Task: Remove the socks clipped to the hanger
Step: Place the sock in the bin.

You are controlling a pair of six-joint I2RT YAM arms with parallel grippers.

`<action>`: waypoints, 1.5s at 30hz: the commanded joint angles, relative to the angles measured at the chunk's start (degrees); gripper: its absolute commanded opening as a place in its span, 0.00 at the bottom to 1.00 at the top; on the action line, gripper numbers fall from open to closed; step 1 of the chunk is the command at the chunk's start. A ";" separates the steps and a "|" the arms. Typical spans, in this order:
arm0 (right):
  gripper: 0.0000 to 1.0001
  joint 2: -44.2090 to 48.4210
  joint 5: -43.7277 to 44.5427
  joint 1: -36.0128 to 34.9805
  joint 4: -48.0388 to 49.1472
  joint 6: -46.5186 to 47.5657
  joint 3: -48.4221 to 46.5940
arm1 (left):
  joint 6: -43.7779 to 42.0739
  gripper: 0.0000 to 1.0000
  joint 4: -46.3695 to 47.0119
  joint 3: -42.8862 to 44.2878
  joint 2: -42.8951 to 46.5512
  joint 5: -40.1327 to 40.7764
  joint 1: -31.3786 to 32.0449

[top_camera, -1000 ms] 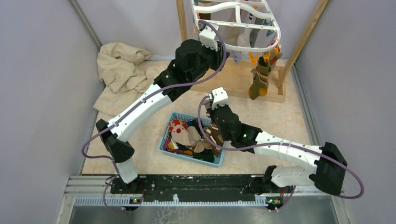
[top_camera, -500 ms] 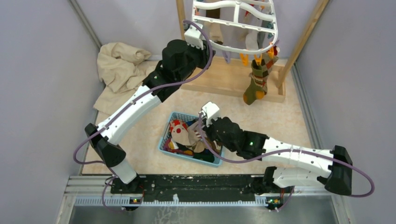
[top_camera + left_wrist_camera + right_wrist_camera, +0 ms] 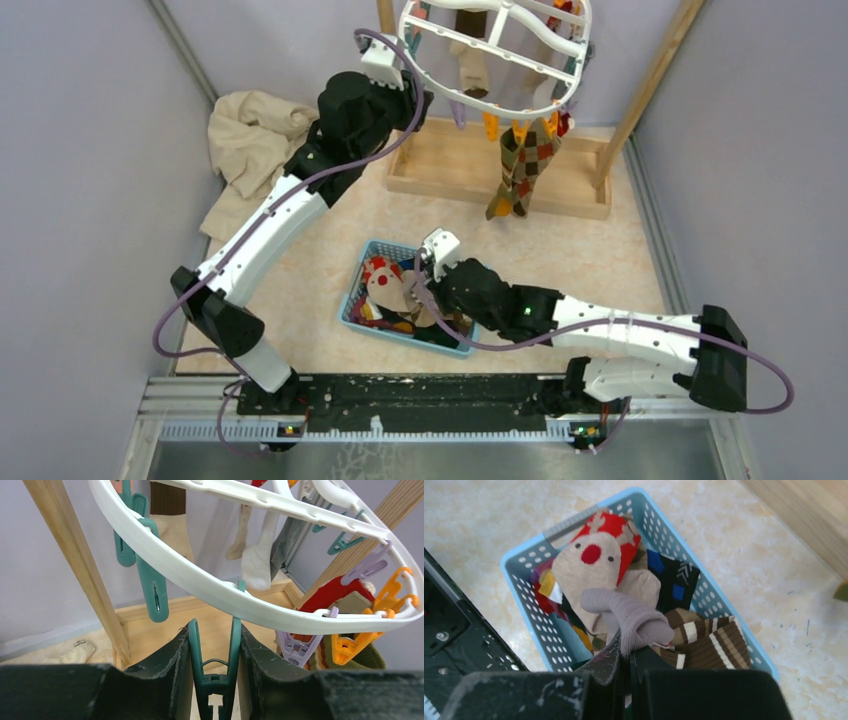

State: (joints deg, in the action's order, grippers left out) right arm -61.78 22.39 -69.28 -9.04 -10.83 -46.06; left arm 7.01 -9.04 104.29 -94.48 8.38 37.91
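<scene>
The white hanger (image 3: 200, 582) hangs from the wooden rack, its ring tilted (image 3: 500, 108). My left gripper (image 3: 212, 645) is opening around a teal clip (image 3: 215, 680) under the ring's near rim, letting go of its two arms; no sock shows in that clip. Socks still clipped include a cream one with a brown cuff (image 3: 170, 530), a white one (image 3: 257, 565), a red one (image 3: 335, 592) and a checked brown-green one (image 3: 515, 170). My right gripper (image 3: 629, 655) is shut on a grey sock (image 3: 639, 617) just above the blue basket (image 3: 524, 565).
The basket (image 3: 352, 300) holds several socks, among them a reindeer-face one (image 3: 594, 560) and brown striped ones (image 3: 709, 645). A beige cloth (image 3: 250, 150) lies at the back left. The rack's wooden base (image 3: 450, 185) and posts (image 3: 650, 80) stand behind.
My left arm has pulled left and back with the clip, swinging the hanger and its checked sock leftward. My right arm has moved toward the front over the basket with the grey sock.
</scene>
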 commanded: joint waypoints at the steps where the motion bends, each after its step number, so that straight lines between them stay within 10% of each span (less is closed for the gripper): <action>1: 0.00 -4.56 0.40 -0.60 2.84 -2.58 1.25 | 0.90 0.39 -1.15 0.21 2.36 -0.92 -1.69; 17: 0.02 -23.16 -2.36 -0.60 9.16 -11.06 3.07 | 0.95 0.66 -1.39 -1.67 4.18 -1.18 -4.47; 25: 0.46 -11.98 -0.17 -0.60 -0.57 -12.18 3.02 | 1.77 0.76 -1.22 -5.14 7.40 -1.95 -4.50; 34: 0.58 -1.66 4.63 -0.60 -12.48 -10.35 -3.08 | 3.57 0.77 -0.79 -8.93 10.63 -2.90 -4.50; 45: 0.08 -13.29 1.61 5.85 -1.66 -8.67 -8.09 | 4.81 0.78 -1.41 -11.07 13.10 -3.68 -4.37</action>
State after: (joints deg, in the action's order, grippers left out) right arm -72.16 26.11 -66.87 -17.02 -19.68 -51.53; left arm 10.92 -10.66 93.95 -83.77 5.65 33.61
